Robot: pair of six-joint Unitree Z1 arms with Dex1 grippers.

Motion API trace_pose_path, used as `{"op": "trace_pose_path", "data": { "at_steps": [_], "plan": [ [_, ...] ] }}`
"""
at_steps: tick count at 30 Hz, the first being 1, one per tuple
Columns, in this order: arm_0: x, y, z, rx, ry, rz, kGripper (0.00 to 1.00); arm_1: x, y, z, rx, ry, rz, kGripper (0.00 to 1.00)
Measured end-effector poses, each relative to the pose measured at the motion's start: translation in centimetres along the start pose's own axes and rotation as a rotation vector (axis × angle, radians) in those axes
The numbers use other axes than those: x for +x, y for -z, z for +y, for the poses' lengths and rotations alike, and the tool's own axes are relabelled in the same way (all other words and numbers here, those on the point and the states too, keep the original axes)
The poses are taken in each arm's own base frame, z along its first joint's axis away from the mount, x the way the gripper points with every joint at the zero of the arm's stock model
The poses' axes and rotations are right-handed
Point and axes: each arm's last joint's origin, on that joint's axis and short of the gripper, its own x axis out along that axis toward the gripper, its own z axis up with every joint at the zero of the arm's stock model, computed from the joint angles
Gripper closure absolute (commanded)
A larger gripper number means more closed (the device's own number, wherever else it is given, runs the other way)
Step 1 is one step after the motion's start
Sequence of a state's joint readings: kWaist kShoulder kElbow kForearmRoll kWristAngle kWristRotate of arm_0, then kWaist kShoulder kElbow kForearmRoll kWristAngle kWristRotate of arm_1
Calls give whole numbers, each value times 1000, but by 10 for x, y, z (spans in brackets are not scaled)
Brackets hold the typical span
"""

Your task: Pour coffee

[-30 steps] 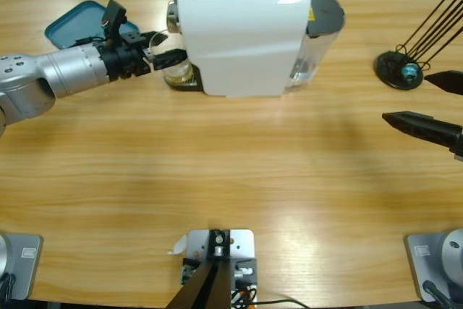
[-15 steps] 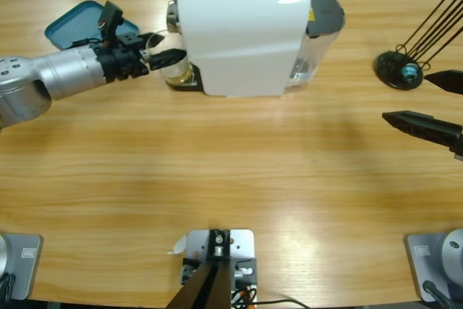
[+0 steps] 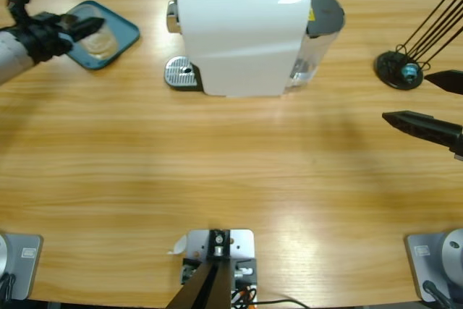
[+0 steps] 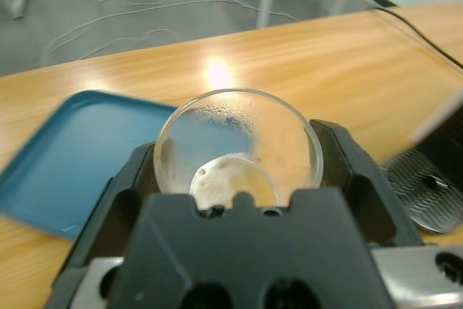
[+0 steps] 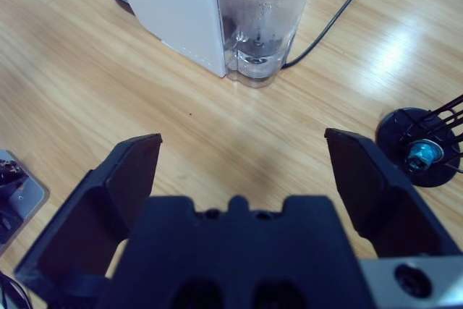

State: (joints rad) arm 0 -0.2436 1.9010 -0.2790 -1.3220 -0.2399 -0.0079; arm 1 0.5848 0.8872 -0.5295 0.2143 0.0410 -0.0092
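My left gripper (image 3: 78, 30) (image 4: 240, 171) is shut on a small clear glass (image 3: 94, 35) (image 4: 239, 142), one jaw on each side of it. The glass hangs upright over the teal tray (image 3: 129, 32) (image 4: 65, 157) at the table's far left. A shallow pale layer of coffee (image 4: 233, 181) lies in its bottom. The white coffee machine (image 3: 242, 34) stands at the back middle, and its round metal drip grate (image 3: 181, 74) (image 4: 427, 189) is bare. My right gripper (image 3: 406, 97) (image 5: 242, 168) hovers open at the right edge, holding nothing.
A black wire capsule stand (image 3: 400, 70) (image 5: 425, 155) sits at the back right, close to my right gripper. The machine's clear water tank (image 5: 259, 16) and its black cable (image 5: 340, 9) face the right arm. Bare wood spans the front of the table (image 3: 231, 171).
My left gripper has carried the glass off the machine's drip grate and leftward to above the teal tray. The right arm has not moved.
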Motion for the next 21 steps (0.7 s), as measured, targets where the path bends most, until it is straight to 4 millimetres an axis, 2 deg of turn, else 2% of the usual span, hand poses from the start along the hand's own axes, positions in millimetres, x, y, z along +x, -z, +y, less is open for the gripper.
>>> {"op": "trace_pose_path", "data": {
  "at_steps": [2,5,13,15,18,21],
  "plan": [
    [-3,0,18,-26,-66,-5,662,0,0,0,0,0,0,0],
    [-4,2,34,-46,-117,-1,662,0,0,0,0,0,0,0],
    [18,3,49,-58,-139,-7,638,0,0,0,0,0,0,0],
    [24,5,52,-59,-139,-5,479,0,0,0,0,0,0,0],
    [29,8,53,-62,-138,6,379,0,0,0,0,0,0,0],
    [34,11,55,-68,-138,24,208,0,0,0,0,0,0,0]
  ]
}}
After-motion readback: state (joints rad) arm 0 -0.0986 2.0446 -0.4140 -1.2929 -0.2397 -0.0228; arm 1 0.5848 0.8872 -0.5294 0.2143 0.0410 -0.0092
